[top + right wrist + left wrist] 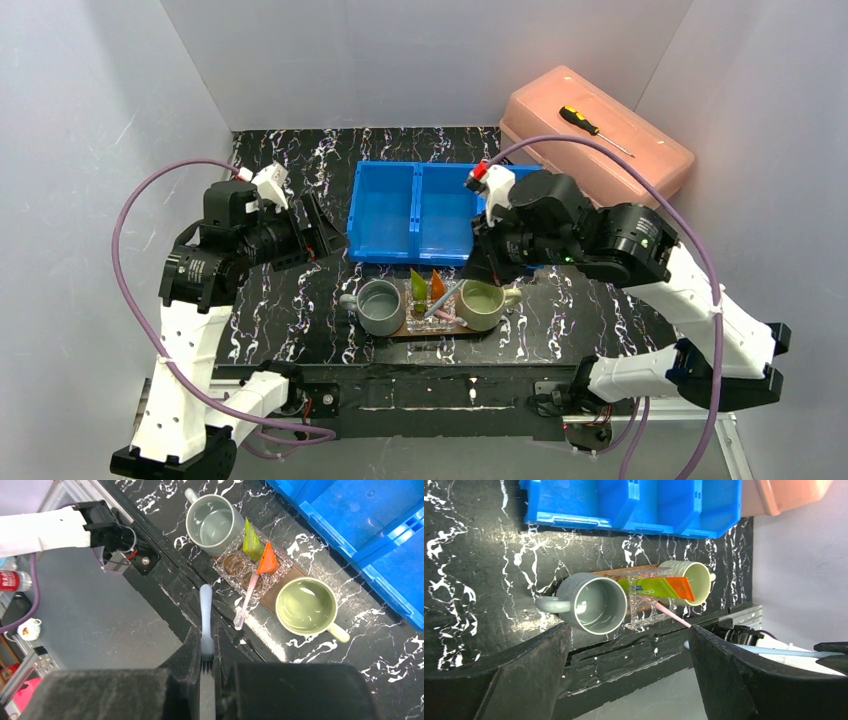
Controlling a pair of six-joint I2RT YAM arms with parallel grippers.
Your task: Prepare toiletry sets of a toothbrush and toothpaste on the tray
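Right gripper (206,650) clamps toothbrush (205,610), its handle visible overhead; left gripper (628,647) spread wide.

The table (290,310) was a black slab veined with white, closed in by pale walls. Three things lay directly on it. A blue compartment bin (400,215) sat toward the back, near the middle. A salmon-pink box (600,130) stood angled in the far right corner, near the bin's right end. A flat brown wooden tray (437,332) lay close to the front edge, in front of the bin and apart from it, its long side running left to right along that edge
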